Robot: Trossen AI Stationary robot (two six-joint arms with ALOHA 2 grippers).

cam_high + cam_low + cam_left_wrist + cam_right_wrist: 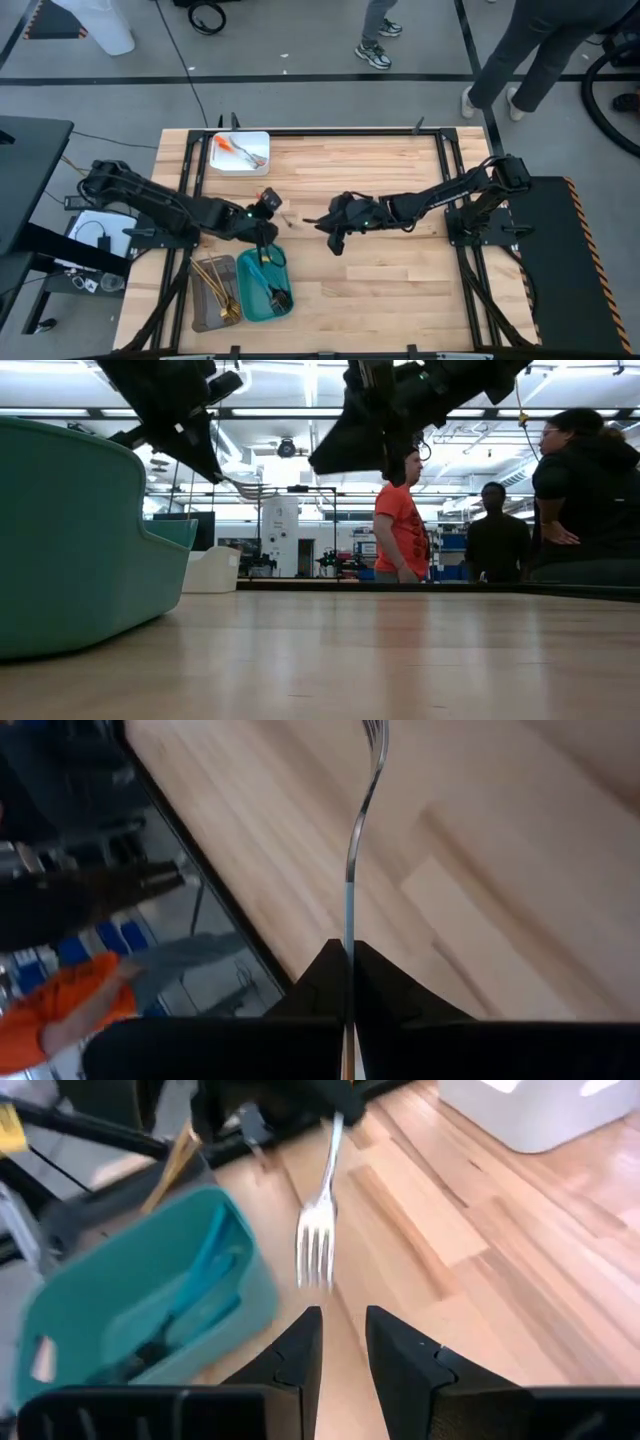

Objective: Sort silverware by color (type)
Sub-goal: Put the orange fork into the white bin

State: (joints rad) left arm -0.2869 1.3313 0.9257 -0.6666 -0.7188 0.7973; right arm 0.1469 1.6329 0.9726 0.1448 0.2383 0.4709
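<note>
One silver fork (318,1220) clamped by its handle in left pincer (348,955), held above the surface just beside teal tray (250,300); right pincer (342,1330) parted, empty, near the tines; best kept level, carried clear of teal tray, released low.

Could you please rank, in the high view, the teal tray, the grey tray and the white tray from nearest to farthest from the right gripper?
Measured from the right gripper, near the table's middle:
1. The teal tray, toward the left arm's side at the near edge.
2. The white tray, at the far edge; only slightly nearer than the grey one.
3. The grey tray, beyond the teal one, farther left.
</note>
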